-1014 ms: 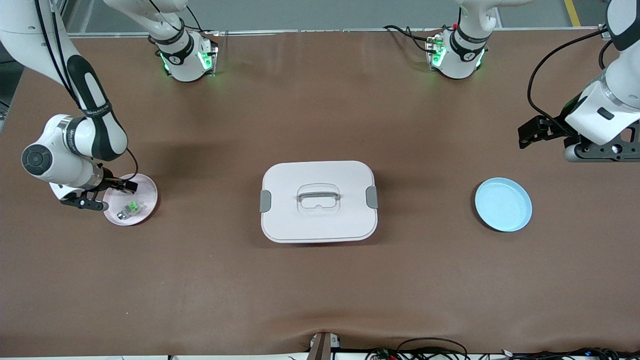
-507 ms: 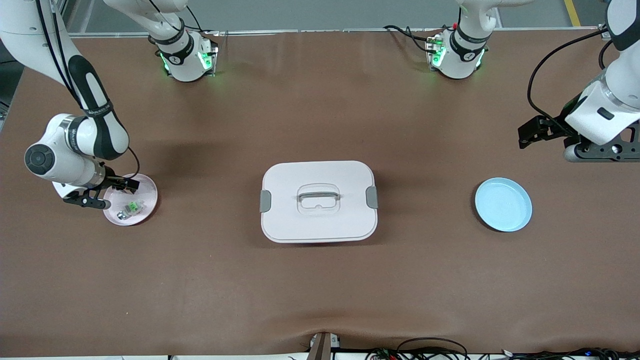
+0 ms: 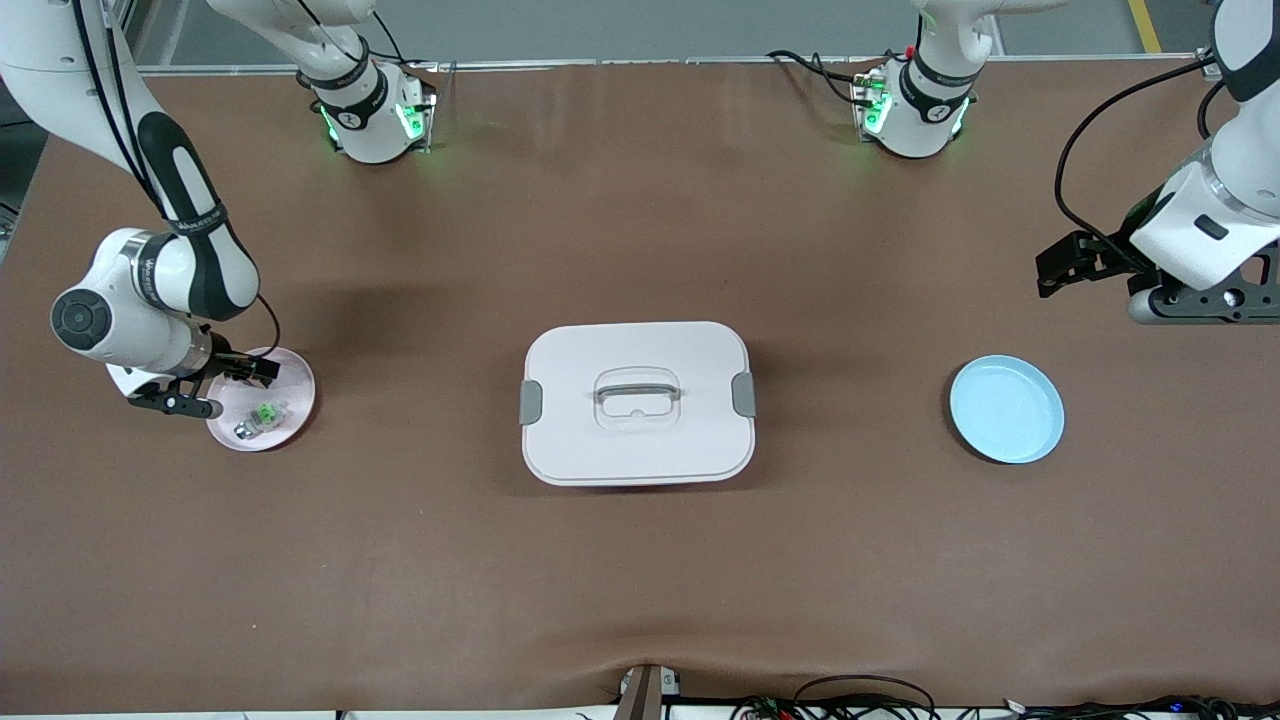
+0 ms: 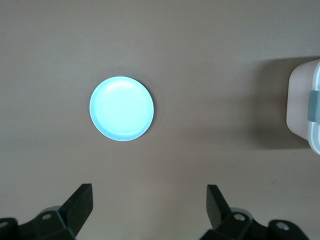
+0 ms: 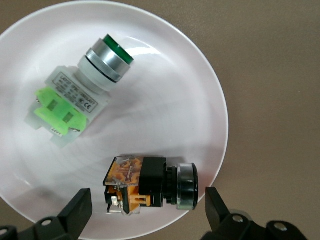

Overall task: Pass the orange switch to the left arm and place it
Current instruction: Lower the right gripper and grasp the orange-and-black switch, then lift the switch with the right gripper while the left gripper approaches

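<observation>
Brown matting covers the whole table [image 3: 640, 580], and at the right arm's end of it the orange switch [image 5: 150, 186] lies on its side in a pale pink plate [image 3: 296, 398], not yet lifted. The right gripper [image 5: 145, 212] hangs low over that plate with its fingers [image 5: 76, 212] spread wide, one on each side of the switch and clear of it, so nothing is gripped. Beside the switch on the same plate, a little further from the fingertips, rests a green switch [image 5: 82, 95]. My reading is that the task is only at its opening step: the pick has not been made, and closing on the switch, lifting, the handover between arms and the set-down all remain. Toward the middle of the table stands the box [image 3: 637, 402], latched and untouched, squarely between the two ends. Close to it, nearer the left arm's end, a blue plate [image 3: 1006, 409] lies bare, probably the destination. Above the matting near that plate the left gripper [image 4: 150, 210] waits, its fingers apart and empty.
</observation>
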